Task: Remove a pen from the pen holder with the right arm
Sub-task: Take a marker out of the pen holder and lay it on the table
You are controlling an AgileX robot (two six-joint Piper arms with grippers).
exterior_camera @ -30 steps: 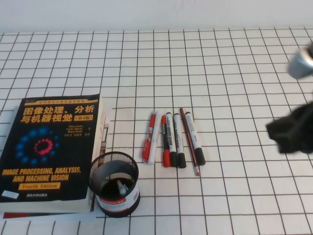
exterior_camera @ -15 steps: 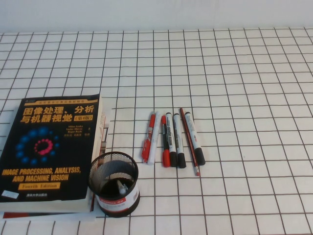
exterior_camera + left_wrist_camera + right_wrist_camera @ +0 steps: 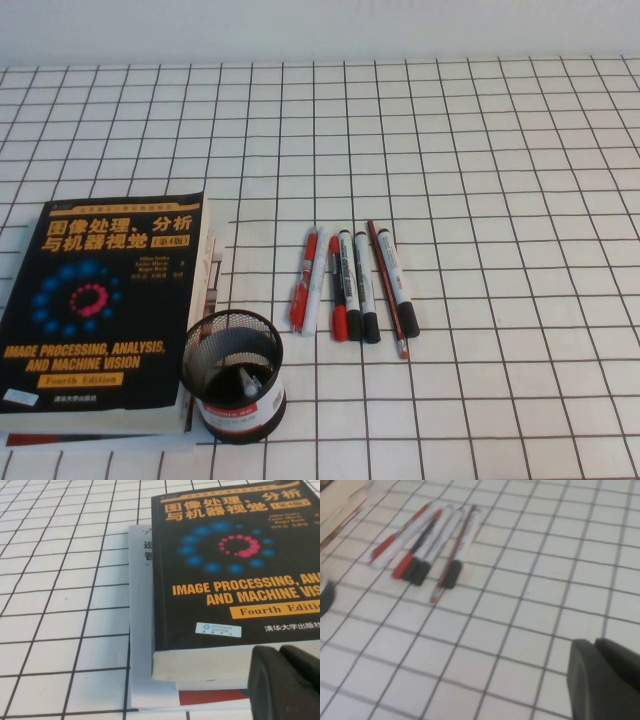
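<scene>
**A small thing in the holder, both pincers away from it**

A black mesh holder (image 3: 233, 375) stands near the front edge of a white gridded worktop (image 3: 480, 150), against the right corner of a dark book (image 3: 100, 300). Only a small whitish thing lies low inside it. A row of pens (image 3: 350, 285) lies flat just behind and to the right of the holder. The right pincer (image 3: 595, 642), pressed together and holding nothing, hovers over bare worktop well apart from the row. The left pincer (image 3: 279, 650), its fingers apparently pressed together too, is held back in front of the book's near edge.
</scene>
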